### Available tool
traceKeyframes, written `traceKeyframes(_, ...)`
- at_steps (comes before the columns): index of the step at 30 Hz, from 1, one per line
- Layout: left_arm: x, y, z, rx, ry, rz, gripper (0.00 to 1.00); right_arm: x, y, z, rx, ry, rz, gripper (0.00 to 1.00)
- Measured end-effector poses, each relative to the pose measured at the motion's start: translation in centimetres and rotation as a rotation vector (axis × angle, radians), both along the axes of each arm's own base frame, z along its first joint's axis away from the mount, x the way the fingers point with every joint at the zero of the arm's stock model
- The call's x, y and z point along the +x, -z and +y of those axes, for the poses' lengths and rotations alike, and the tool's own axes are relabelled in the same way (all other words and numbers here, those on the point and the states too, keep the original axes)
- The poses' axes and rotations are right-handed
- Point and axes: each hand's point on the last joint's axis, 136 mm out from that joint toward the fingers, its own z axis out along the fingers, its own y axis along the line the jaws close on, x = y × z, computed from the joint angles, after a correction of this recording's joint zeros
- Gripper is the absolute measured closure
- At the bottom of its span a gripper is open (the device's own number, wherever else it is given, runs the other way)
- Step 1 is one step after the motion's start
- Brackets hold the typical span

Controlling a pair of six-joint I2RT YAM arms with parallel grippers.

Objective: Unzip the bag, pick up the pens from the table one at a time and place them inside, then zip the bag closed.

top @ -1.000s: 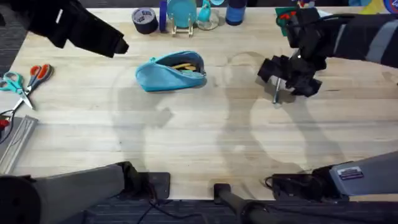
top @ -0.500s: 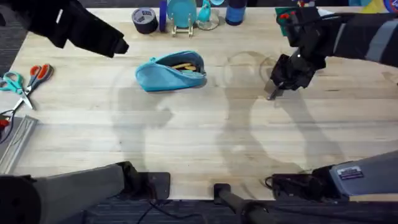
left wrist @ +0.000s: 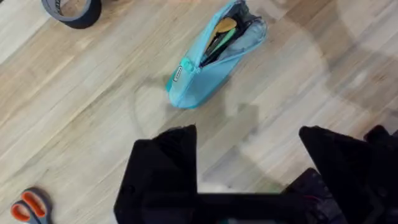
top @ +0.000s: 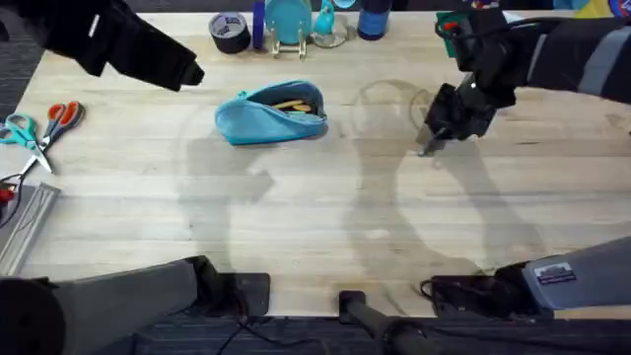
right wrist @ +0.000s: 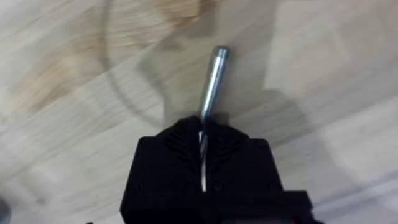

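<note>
At the upper right of the overhead view, we see our right claw (top: pixel 444 126) squeezed tight on a silver pen (top: pixel 430 146). The pen pokes out from the claw, down and to the left, with its tip close to the desk (top: pixel 315 227). In the right wrist view, the two black fingers (right wrist: pixel 177 146) press together on the pen (right wrist: pixel 212 81), and the rest of the pen sticks out past them over the wood.

The blue bag (top: pixel 271 111) lies on the desk in the upper middle of the overhead view, well apart from the right claw and to its left. Its zipper is open, and we can see something yellow and something dark inside. In the left wrist view the bag (left wrist: pixel 211 56) has a small tag on its side near one end, but the writing on it is too small for us to read.

Our left claw (top: pixel 187 71) is at the upper left of the overhead view, above the desk and to the left of the bag. In the left wrist view its two black fingers (left wrist: pixel 165 174) stand far apart with nothing between them.

Orange and teal scissors (top: pixel 39 126) lie at the left edge of the desk. A roll of dark tape (top: pixel 230 32) sits at the top, with writing on it that we cannot read.
</note>
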Motion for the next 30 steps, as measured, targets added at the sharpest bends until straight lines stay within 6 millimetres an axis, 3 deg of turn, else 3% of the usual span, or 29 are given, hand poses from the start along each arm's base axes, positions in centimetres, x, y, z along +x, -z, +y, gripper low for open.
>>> traceKeyframes(5,0.0,0.0,0.0,0.000,0.000,0.000,0.004,2.1,-1.8,1.4,0.022,-0.122,-0.054,0.969)
traceKeyframes(12,0.0,0.0,0.0,0.000,0.000,0.000,0.006,6.5,-8.9,3.9,-0.015,-0.365,-0.246,0.969)
traceKeyframes(18,0.0,0.0,0.0,0.000,0.000,0.000,0.006,8.7,-13.1,7.3,-0.093,-0.629,-0.370,0.969)
traceKeyframes(23,0.0,0.0,0.0,0.000,0.000,0.000,0.006,9.6,-14.9,11.4,-0.158,-0.872,-0.473,0.969)
traceKeyframes(30,0.0,0.0,0.0,0.000,0.000,0.000,0.006,8.7,-17.4,19.0,-0.105,-1.288,-0.668,0.969)
